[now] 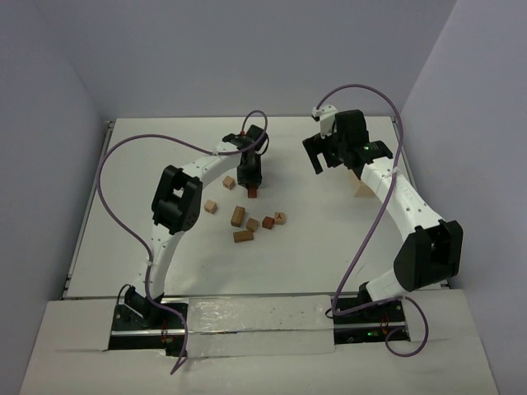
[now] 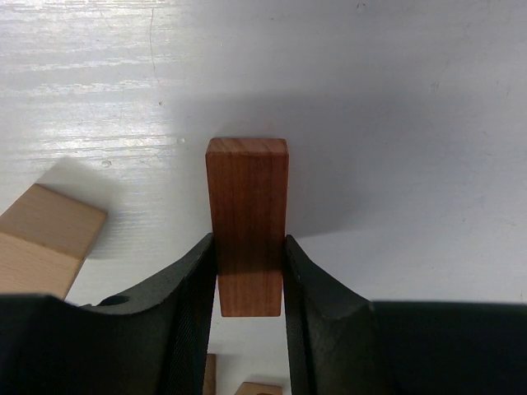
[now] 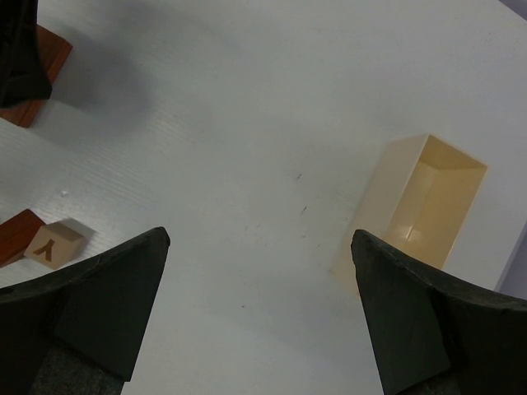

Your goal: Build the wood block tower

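Observation:
My left gripper (image 1: 249,186) is shut on a reddish-brown wood bar (image 2: 247,210), and the bar's far end sticks out past the fingers (image 2: 193,280). The bar (image 1: 251,193) rests on the table's middle, behind the loose wood blocks. Several tan and reddish-brown blocks (image 1: 253,223) lie scattered there, one of them a tan cube with a letter (image 3: 51,244). A tan block (image 2: 45,239) lies to the left of the held bar. My right gripper (image 1: 328,155) is open and raised at the back right, with nothing between its fingers (image 3: 123,296). No tower shows in these views.
A pale rectangular tray (image 3: 422,206) lies on its side under the right gripper, to its right (image 1: 361,188). Grey walls close in the white table (image 1: 313,255) on three sides. Purple cables loop over both arms.

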`<state>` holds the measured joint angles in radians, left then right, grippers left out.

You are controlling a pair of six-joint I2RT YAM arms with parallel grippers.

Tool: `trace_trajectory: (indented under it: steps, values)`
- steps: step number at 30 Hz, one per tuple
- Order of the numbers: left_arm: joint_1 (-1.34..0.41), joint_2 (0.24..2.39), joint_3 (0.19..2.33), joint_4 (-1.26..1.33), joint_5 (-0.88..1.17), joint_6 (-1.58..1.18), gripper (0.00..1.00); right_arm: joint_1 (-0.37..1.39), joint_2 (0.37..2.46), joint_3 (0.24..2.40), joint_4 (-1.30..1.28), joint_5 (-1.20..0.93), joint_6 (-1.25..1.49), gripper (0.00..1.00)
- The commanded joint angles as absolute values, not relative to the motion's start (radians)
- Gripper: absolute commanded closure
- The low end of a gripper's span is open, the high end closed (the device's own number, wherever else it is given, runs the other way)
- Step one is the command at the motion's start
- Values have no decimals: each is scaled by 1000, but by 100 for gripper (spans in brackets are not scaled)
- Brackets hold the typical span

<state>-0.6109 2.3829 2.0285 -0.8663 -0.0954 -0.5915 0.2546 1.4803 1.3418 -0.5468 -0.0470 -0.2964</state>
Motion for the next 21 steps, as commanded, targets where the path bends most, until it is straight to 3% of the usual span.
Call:
trace_trajectory:
  steps: [1,6,16,21]
  values:
    - [-607,2434,2026,-858,-58,-596,78,253,1483,1387,-538,-56,-284,0]
    - [-606,2433,2008,-857,-76,-601,67,253,1481,1388,-540,-52,-287,0]
    - [-603,2418,1981,-845,-46,-602,19,252,1475,1390,-541,-56,-285,0]
    - [-604,2375,1999,-854,-42,-581,13,253,1465,1389,-536,-63,-277,0]
